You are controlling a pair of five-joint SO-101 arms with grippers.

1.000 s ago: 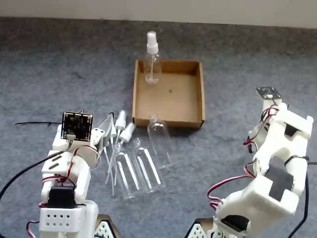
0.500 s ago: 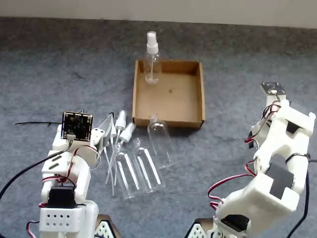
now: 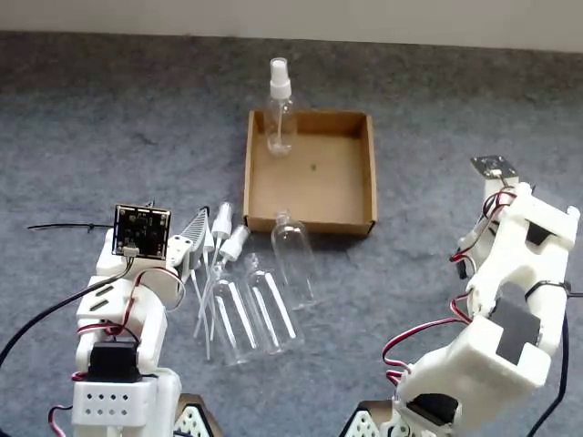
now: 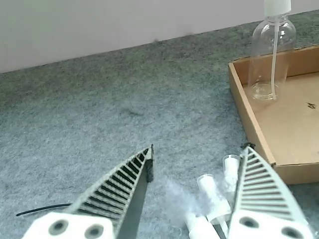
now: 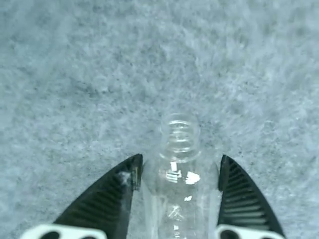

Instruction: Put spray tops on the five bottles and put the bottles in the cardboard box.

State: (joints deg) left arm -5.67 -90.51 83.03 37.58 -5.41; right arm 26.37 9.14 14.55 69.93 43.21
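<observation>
Looking down on a grey carpeted table (image 3: 109, 109), with the bulky right arm (image 3: 510, 300) folded at the near right, well apart from everything else and hiding its own grip from above. At the near left, the slimmer left arm (image 3: 123, 337). Toward the far side, between them, an open cardboard box (image 3: 370, 173), shallow, with one capped bottle (image 3: 281, 109) upright in its far-left corner. Lying just in front of the box's near wall, three uncapped bottles (image 3: 264, 309) side by side, the rightmost with its neck close against that wall, blocking the straight path from the near side. Seen from the right wrist, the right gripper (image 5: 180, 159) closed on a fourth bare bottle (image 5: 180, 181), jaws pressed to its shoulders, open threaded neck pointing away over bare carpet. Left gripper (image 4: 198, 149) spread wide, holding nothing, well above the loose spray tops (image 4: 212, 191), these heaped between it and the lying bottles, dip tubes trailing toward the near edge. Off to the far left, a thin black cable tie (image 3: 64, 226).
</observation>
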